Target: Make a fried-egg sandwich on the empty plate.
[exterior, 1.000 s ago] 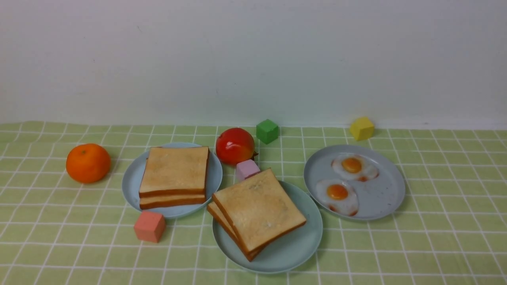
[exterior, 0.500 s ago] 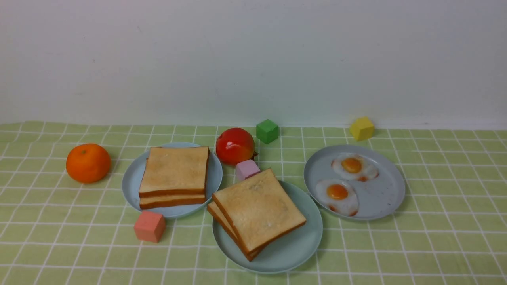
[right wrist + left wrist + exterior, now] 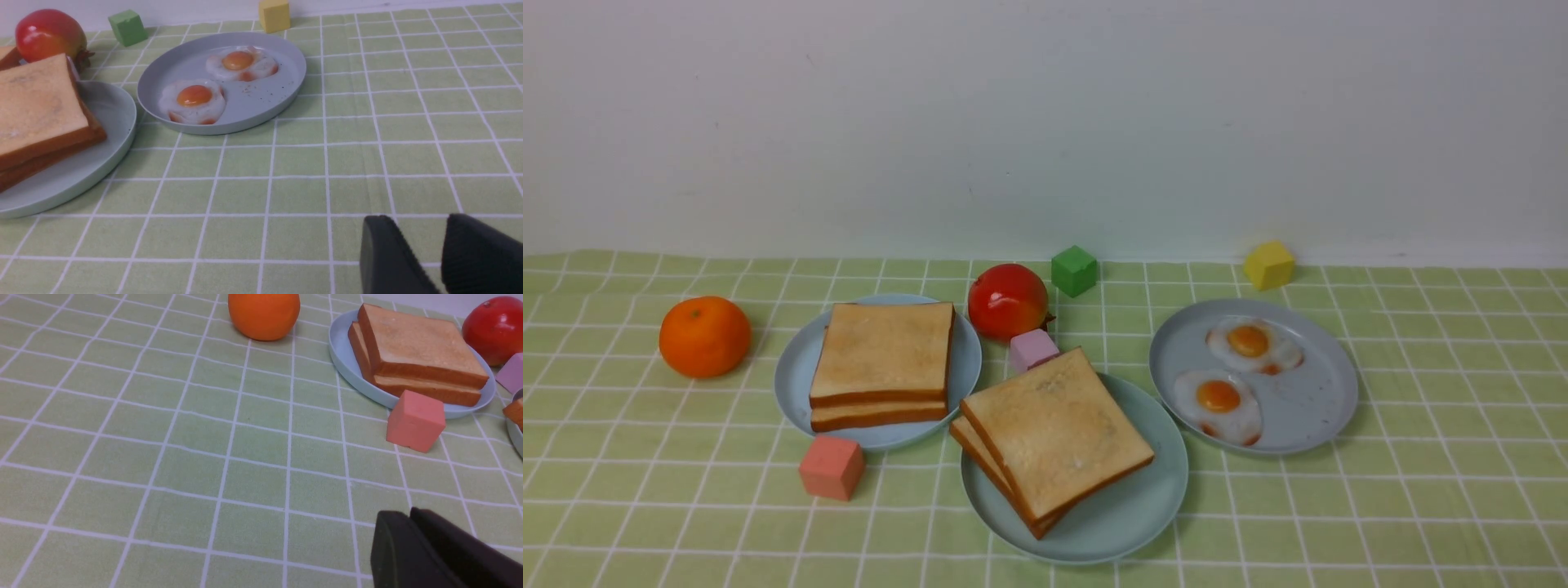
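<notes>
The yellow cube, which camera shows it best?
The front view: the yellow cube sits whole and unobstructed behind the egg plate. The right wrist view cuts off its top. The left wrist view misses it.

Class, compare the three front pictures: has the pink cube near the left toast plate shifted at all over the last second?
No. The pink cube sits in the same spot against the tablecloth grid lines, just off the light-blue plate rim, in all three pictures.

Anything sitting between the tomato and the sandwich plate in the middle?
Yes: a pink cube sits between the tomato and the mint-green plate, right beside the top toast. The front view shows it.
</notes>
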